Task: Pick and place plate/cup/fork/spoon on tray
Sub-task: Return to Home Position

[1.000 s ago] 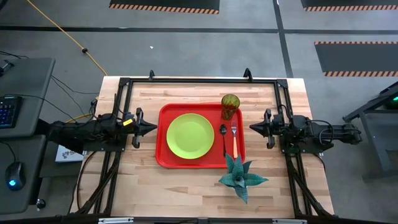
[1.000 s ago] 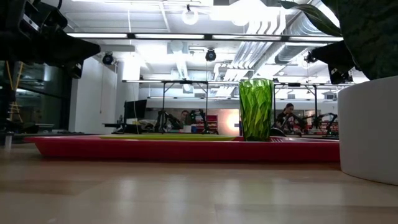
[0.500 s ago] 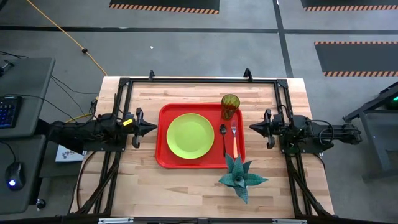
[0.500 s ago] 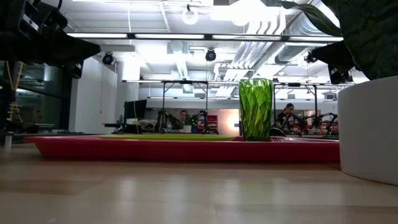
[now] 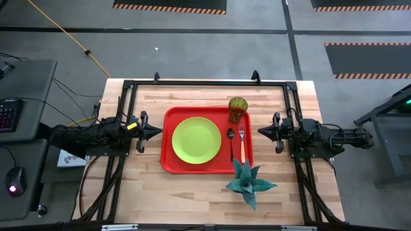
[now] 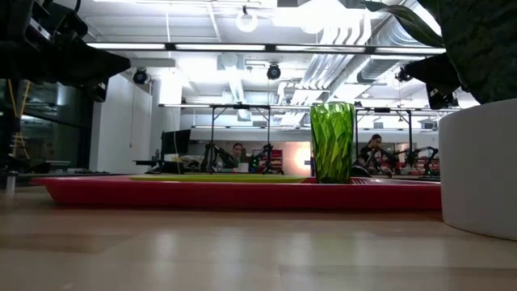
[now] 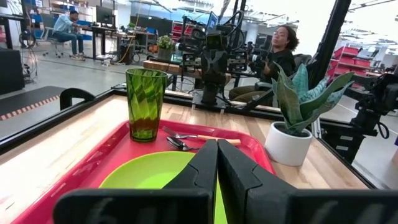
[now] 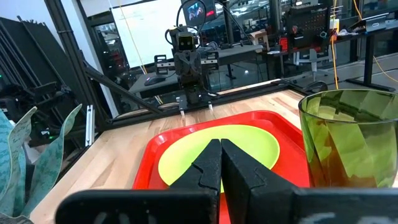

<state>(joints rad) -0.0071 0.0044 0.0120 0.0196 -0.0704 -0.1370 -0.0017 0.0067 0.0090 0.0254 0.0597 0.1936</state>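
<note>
The red tray (image 5: 168, 160) lies at the table's middle. On it lie the lime-green plate (image 5: 196, 140), the dark spoon (image 5: 230, 142) and the orange-handled fork (image 5: 242, 145) side by side; the green-amber cup (image 5: 238, 110) stands upright at its far right corner. My left gripper (image 5: 158, 132) is shut and empty just left of the tray. My right gripper (image 5: 261, 131) is shut and empty just right of the tray. The cup also shows in the left wrist view (image 7: 145, 104) and the right wrist view (image 8: 351, 138).
A teal spiky plant in a white pot (image 5: 249, 183) stands at the tray's near right corner, close to the fork's handle. A black frame (image 5: 205, 83) runs along the table's far edge and sides. People sit in the room beyond the table.
</note>
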